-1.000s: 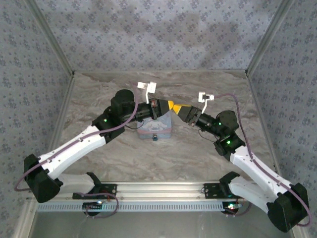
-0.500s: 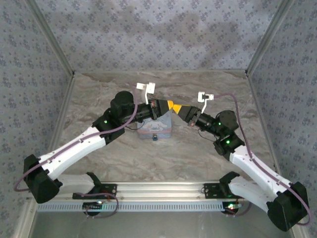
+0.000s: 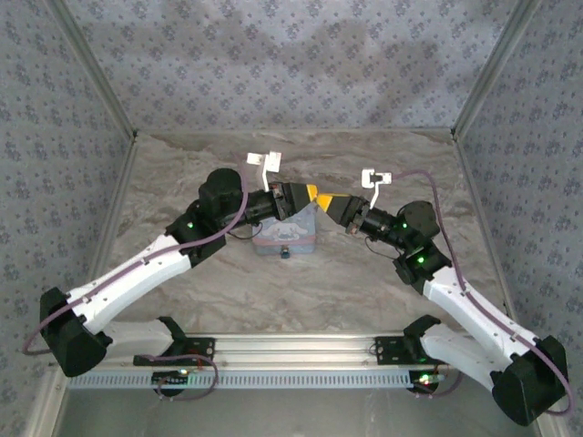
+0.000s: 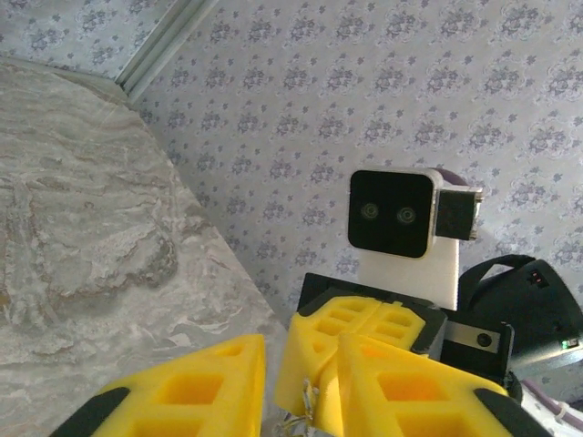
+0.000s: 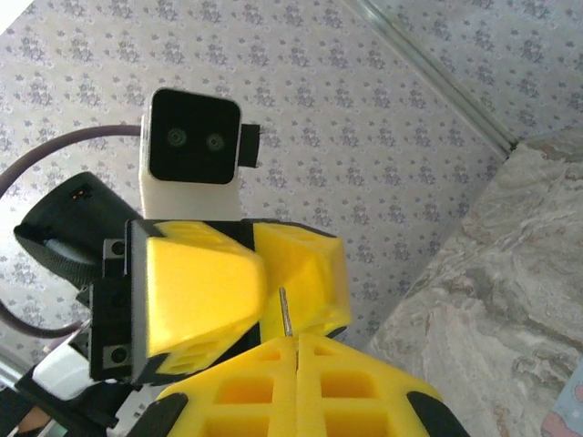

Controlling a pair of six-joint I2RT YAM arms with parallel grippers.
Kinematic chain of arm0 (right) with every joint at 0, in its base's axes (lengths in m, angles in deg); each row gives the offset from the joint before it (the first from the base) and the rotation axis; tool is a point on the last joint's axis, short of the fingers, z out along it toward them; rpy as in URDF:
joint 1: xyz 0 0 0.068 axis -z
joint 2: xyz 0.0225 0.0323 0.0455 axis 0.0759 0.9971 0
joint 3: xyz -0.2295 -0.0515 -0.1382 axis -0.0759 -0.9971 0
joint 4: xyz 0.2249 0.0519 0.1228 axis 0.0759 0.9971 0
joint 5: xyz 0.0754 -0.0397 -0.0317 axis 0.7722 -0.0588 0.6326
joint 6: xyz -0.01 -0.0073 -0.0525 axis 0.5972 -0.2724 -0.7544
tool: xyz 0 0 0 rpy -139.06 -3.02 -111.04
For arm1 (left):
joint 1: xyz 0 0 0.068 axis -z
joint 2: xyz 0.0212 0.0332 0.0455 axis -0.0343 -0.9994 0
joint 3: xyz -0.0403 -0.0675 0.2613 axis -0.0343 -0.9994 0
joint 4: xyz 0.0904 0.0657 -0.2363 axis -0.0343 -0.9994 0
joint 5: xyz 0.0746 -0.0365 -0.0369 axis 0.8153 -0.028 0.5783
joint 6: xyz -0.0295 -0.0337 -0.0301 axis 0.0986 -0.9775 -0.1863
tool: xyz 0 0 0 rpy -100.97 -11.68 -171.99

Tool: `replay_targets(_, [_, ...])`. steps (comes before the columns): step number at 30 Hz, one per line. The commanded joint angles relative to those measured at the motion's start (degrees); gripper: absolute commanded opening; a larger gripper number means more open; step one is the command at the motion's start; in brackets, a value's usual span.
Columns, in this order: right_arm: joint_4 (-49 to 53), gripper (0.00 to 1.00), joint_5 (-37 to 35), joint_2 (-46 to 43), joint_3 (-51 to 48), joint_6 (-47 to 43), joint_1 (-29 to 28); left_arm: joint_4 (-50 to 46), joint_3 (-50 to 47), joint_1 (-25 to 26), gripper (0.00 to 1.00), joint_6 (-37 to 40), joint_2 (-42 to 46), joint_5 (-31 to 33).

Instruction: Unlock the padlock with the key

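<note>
Marbled table (image 3: 228, 300), patterned walls. Left gripper (image 3: 313, 193) above tin (image 3: 273, 242), jaws narrowly parted, likely to receive key. Padlock (image 3: 286, 252) on tin's near face, untouched. Right gripper (image 3: 333, 200) tip-to-tip with left, jaws pinched on thin key (image 5: 285, 314), seemingly presenting it.

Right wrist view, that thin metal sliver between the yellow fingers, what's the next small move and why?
Probably close the left gripper on the sliver. The right gripper pinches the sliver, likely the key, and the left one's fingers stand apart beside it, while the padlock hangs low on the front of the tin.
</note>
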Motion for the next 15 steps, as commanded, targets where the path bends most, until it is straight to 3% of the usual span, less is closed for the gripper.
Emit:
replay_targets(1, [1.36,0.0,2.97,-1.07,2.64,-2.0,0.42,-0.25,1.23,-0.25,0.21,-0.06,0.66,-2.04])
replay_targets(6, [2.99,0.0,4.23,-1.36,2.93,-2.68,1.0,-0.19,1.5,-0.28,0.19,-0.2,0.76,-2.11])
replay_targets(9, [3.92,0.0,4.44,-1.59,2.85,-2.69,1.6,-0.11,1.6,-0.27,0.01,-0.11,0.6,-2.61])
replay_targets(13, [3.85,0.01,3.87,-2.39,2.84,-2.06,2.64,0.92,1.17,-0.2,0.0,-0.74,0.35,-2.99])
replay_targets(15, [3.59,0.26,2.15,-2.98,2.9,-1.36,2.64,1.7,0.69,-0.29,0.0,-1.49,0.44,-2.17])
